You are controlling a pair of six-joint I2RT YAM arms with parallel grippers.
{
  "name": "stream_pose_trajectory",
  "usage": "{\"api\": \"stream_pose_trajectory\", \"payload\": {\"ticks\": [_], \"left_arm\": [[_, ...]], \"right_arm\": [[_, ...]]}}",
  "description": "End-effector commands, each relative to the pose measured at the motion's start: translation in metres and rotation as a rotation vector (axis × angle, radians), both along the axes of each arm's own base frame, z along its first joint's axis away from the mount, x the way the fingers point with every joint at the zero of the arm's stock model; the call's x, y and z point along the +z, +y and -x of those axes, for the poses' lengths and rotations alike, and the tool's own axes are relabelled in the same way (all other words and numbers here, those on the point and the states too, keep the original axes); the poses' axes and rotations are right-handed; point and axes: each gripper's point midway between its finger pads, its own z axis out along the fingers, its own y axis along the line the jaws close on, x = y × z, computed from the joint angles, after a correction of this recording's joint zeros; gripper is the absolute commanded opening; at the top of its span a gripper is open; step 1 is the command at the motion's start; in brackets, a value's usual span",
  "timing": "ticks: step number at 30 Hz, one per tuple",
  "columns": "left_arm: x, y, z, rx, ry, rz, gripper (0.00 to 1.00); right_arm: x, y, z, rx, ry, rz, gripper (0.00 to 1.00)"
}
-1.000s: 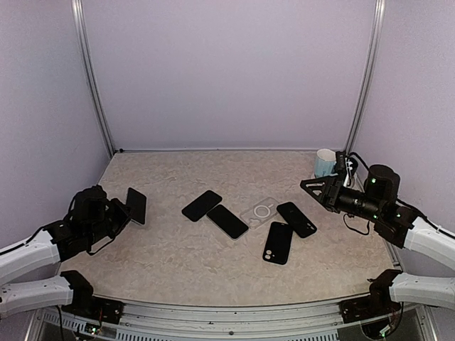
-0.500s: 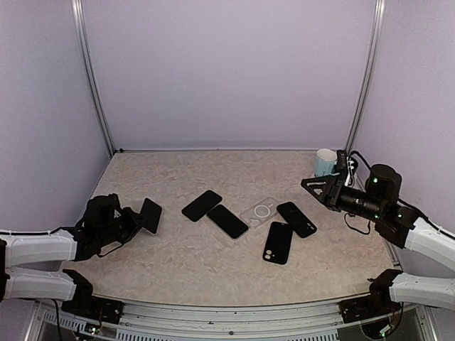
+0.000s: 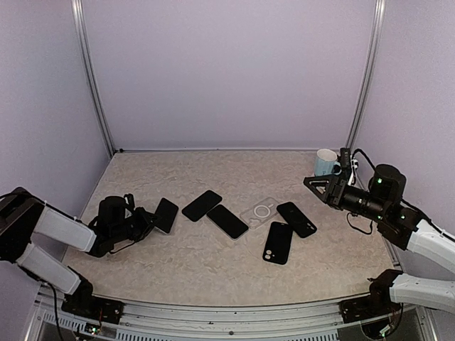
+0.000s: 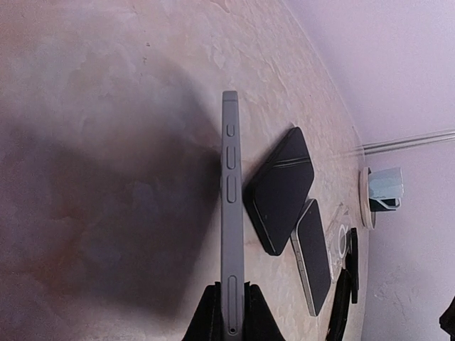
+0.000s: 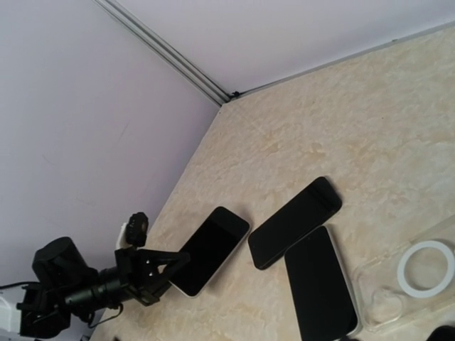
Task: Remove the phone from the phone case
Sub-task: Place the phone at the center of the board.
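Observation:
My left gripper (image 3: 147, 219) is shut on a black phone with a pale edge (image 3: 166, 214) and holds it by one end, low over the table's left side. In the left wrist view the phone (image 4: 231, 206) stands edge-on between my fingers (image 4: 210, 318). It also shows in the right wrist view (image 5: 212, 249). The empty clear case with a white ring (image 3: 260, 210) lies flat mid-table. My right gripper (image 3: 311, 182) hovers empty, above and to the right of the case. Its fingers do not show in its own view.
Several black phones lie flat around the case: two left of it (image 3: 201, 204) (image 3: 227, 221) and two right of it (image 3: 296, 219) (image 3: 278, 242). A pale blue mug (image 3: 325, 162) stands at the back right corner. Walls close in the table on three sides.
My left arm has swung right and down with the phone, from the left edge toward the other phones. My right gripper has stayed almost still.

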Motion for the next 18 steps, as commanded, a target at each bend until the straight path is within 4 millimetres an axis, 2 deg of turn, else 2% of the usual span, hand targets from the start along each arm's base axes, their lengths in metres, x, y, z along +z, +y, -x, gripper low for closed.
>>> {"api": "stream_pose_trajectory", "payload": {"ticks": [1,4,8,16,18], "left_arm": [[0.012,-0.017,-0.011,-0.052,-0.052,0.064,0.08],[0.002,-0.027,-0.010,-0.082,-0.027,0.030,0.13],[-0.012,-0.038,-0.006,-0.104,0.009,0.006,0.15],[-0.021,-0.062,0.010,-0.163,0.034,-0.007,0.14],[-0.024,-0.062,0.013,-0.160,0.043,-0.018,0.16]], "right_arm": [[0.001,-0.005,0.001,-0.009,-0.022,0.011,0.65],[0.002,-0.006,0.002,-0.009,-0.028,0.013,0.65],[0.002,-0.005,0.003,-0.002,-0.031,0.012,0.66],[0.004,-0.006,0.004,0.000,-0.036,0.012,0.66],[0.005,-0.005,0.005,0.002,-0.036,0.008,0.66]]}}
